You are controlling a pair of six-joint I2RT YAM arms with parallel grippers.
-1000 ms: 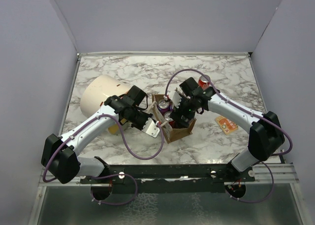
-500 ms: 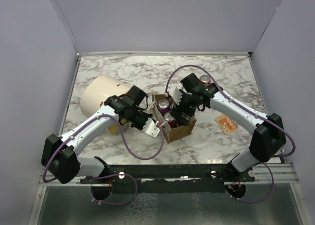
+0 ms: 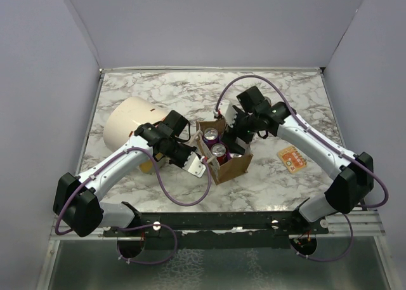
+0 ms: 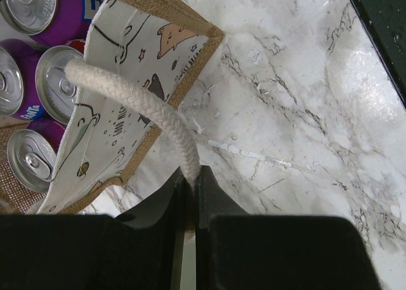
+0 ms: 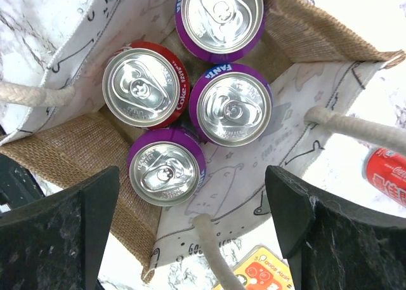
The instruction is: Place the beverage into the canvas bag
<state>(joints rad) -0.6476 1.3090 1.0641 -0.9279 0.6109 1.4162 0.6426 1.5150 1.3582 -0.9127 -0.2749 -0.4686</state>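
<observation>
Right wrist view: the right gripper (image 5: 190, 207) hangs spread wide and empty over the canvas bag (image 5: 82, 150) at mid-counter — four cans (image 5: 233, 109) stand upright inside. The left gripper (image 4: 188, 198) pinches the bag's rope handle (image 4: 146, 106) toward the near edge.

Light: bright, even, from overhead.
Shadows: soft and faint on the table (image 3: 190, 93) beside the bag (image 3: 231, 169).
Glare: sheen on the can tops (image 5: 222, 11) and on the table's marble.
Focus: overhead view crisp; right gripper fingers (image 5: 57, 239) dark, blurred close to the lens.
Edges: walls splay outward in the overhead view.
</observation>
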